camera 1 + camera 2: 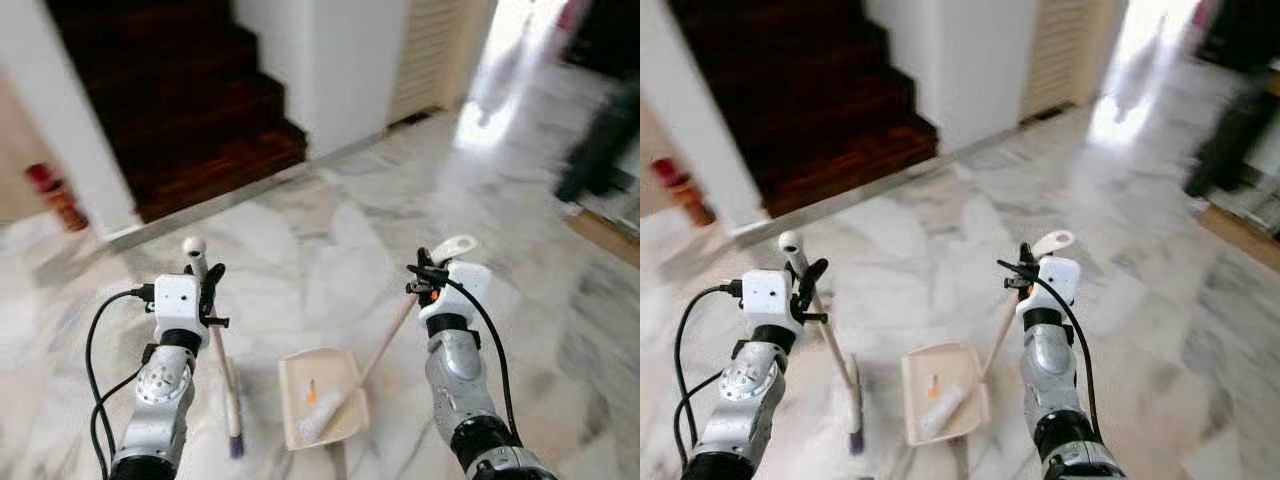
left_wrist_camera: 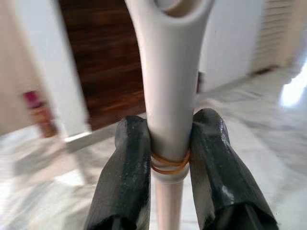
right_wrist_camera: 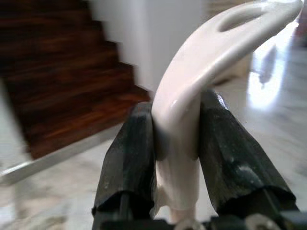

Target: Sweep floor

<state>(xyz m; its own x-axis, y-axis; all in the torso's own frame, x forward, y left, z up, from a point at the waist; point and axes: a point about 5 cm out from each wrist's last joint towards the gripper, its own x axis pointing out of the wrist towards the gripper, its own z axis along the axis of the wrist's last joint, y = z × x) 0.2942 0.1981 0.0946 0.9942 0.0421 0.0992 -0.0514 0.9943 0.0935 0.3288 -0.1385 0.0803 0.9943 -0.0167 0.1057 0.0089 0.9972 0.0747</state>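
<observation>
My left gripper (image 1: 210, 285) is shut on the pale handle of a broom (image 1: 193, 246). The stick slants down to a purple-tipped brush head (image 1: 236, 440) on the marble floor. In the left wrist view both black fingers (image 2: 127, 172) clamp the handle (image 2: 168, 72) just above a rubber band. My right gripper (image 1: 425, 275) is shut on the looped white grip of a dustpan handle (image 1: 455, 245). The cream dustpan (image 1: 290, 375) rests on the floor between my arms. It holds a small orange scrap (image 1: 312, 388). The right wrist view shows the grip (image 3: 201, 62) pinched between the fingers (image 3: 127, 163).
Dark wooden stairs (image 1: 190, 90) rise at the back left, beside a white wall corner (image 1: 340, 60). A red object (image 1: 55, 195) stands at the far left. A blurred person's legs (image 1: 600, 140) are at the right, near a wooden edge (image 1: 605, 235). Open marble floor (image 1: 330, 240) lies ahead.
</observation>
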